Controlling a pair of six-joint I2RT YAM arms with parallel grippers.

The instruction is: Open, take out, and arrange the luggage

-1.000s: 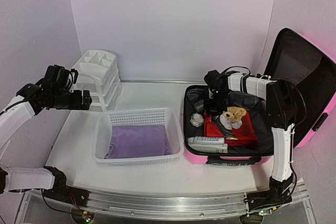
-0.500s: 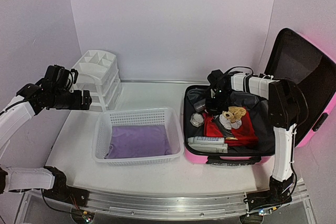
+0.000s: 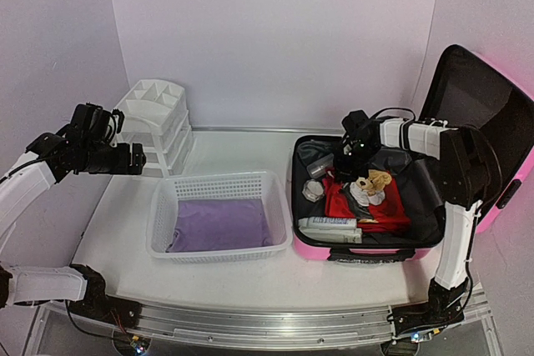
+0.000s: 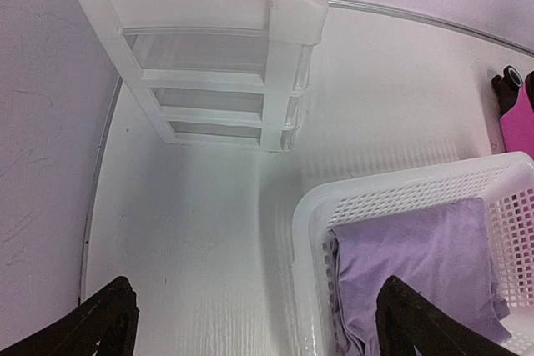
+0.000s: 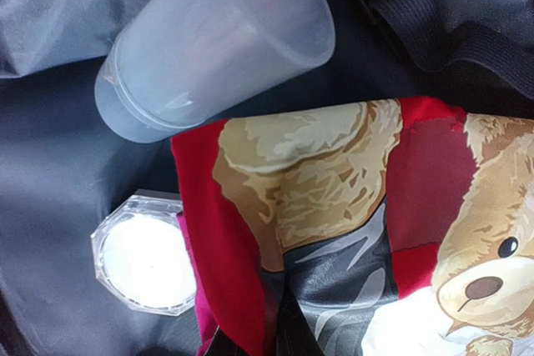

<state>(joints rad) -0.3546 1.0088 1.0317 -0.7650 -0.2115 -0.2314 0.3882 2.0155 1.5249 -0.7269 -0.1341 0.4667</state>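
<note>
Pink luggage (image 3: 313,249) holds red cloth (image 3: 338,203), cup (image 5: 217,39) (basket (image 3: 221,179) holds purple cloth (image 3: 221,223)).

The luggage (image 3: 310,249) shell is glossy pink hard plastic, its lining (image 3: 476,110) matt black fabric; the basket (image 3: 219,183) is white plastic mesh with soft purple cloth (image 3: 221,224) inside, the organizer (image 4: 209,47) milky see-through plastic, the cup (image 5: 217,39) smooth frosted plastic, the red cloth (image 5: 417,172) bear-printed

basket (image 3: 219,179) left of luggage (image 3: 476,118), organizer (image 3: 154,118) behind basket
</note>
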